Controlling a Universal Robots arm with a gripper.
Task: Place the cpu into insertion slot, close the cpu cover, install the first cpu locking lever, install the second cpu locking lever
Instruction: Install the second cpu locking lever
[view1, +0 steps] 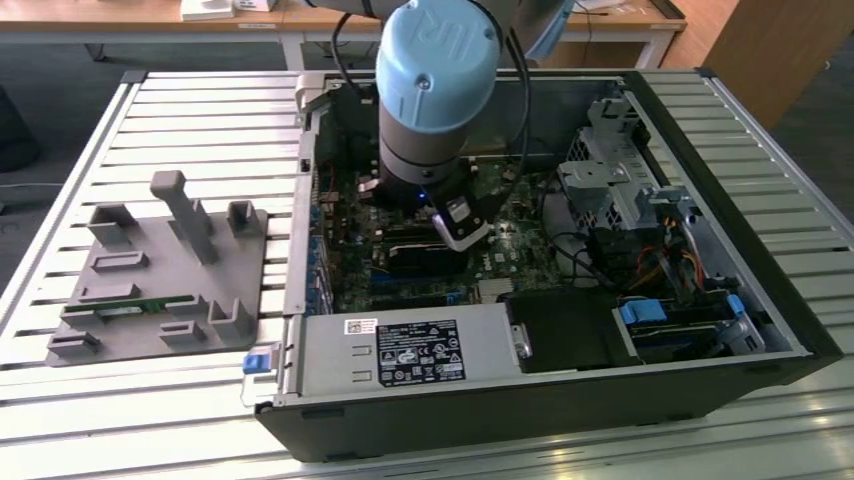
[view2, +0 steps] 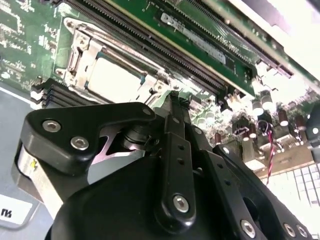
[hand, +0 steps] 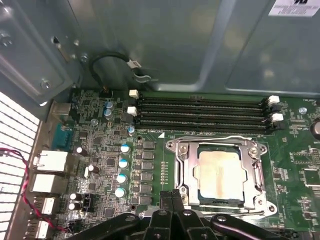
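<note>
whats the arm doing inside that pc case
The arm's claw hangs over the green motherboard inside the open computer case, right beside the insertion slot. The cpu already sits in it, and the cpu cover lies down around it.

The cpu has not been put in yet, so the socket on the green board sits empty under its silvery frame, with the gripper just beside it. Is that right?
Not quite. The cpu already lies in the insertion slot, its pale metal top showing through the window of the cpu cover, as the first wrist view shows. The gripper is indeed just beside the socket.
</note>
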